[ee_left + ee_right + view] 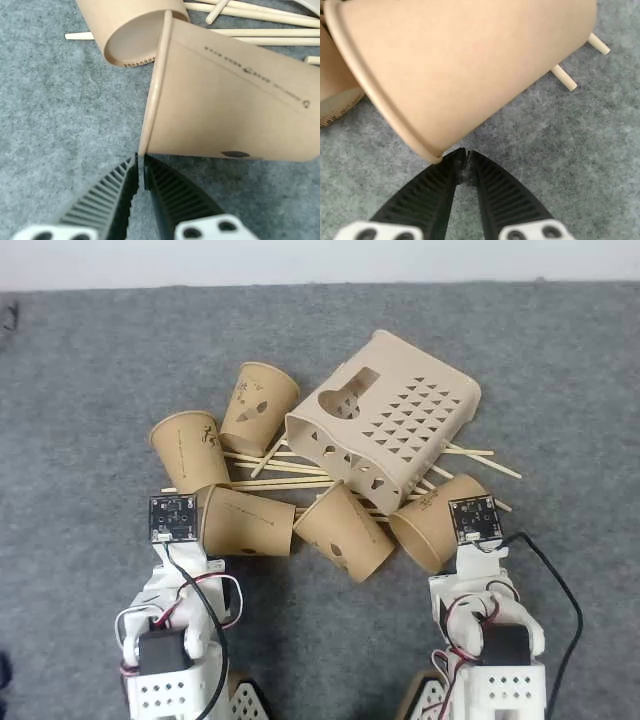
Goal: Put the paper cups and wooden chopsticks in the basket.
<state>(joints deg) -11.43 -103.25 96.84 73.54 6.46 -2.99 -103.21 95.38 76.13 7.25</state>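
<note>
Paper cups (345,530) lie on their sides around the tipped basket (385,420), which rests on the chopsticks (290,475) on the grey worktop (100,370). The left tool (140,162), tips together, sits at the left cup (230,100) rim. The right tool (466,156), tips likewise together, sits at the right cup (460,65) rim. Both seem lined up for rim pinches.

light: bright, even, diffuse | shadows: soft, narrow under paper cups (245,522) and basket (400,362)

chopsticks (290,483): middles hidden under basket (400,410) | paper cup (465,65): base cut off at view edge
</note>
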